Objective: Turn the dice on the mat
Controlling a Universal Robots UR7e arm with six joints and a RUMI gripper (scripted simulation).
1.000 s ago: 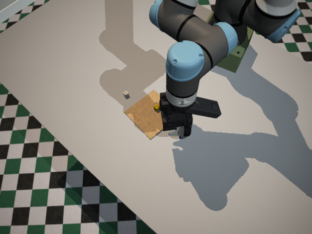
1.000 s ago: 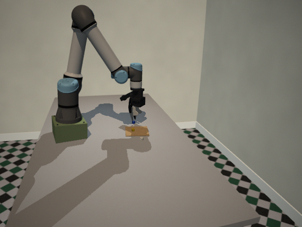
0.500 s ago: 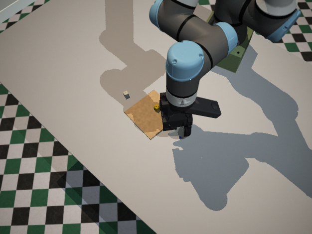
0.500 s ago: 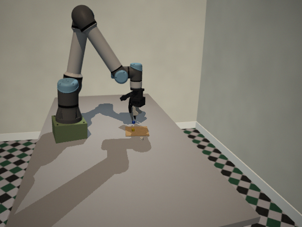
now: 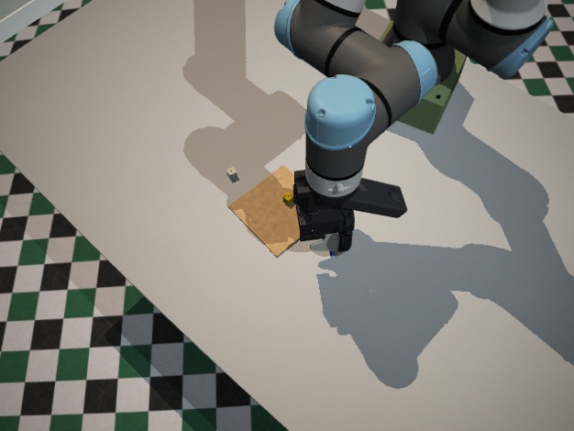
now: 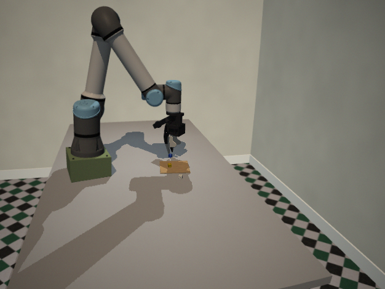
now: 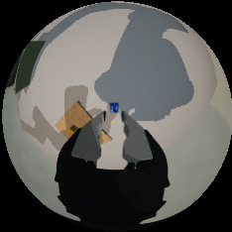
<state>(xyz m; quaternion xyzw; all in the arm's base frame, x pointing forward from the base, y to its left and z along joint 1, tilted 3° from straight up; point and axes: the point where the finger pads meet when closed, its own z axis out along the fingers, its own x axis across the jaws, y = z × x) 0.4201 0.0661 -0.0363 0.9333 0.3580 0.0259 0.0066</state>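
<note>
Blue die [image 5: 331, 253] [image 6: 170, 155] [image 7: 114, 107] lies off the mat [image 5: 266, 215] [image 6: 178, 168] [image 7: 75, 115], four o'clock from above, seemingly just beyond my partly open end effector [image 5: 326, 250] [image 6: 171, 150] [image 7: 113, 111].

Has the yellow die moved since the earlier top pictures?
No. In the top view, the yellow die sits at the same spot on the mat, with no visible shift.
</note>
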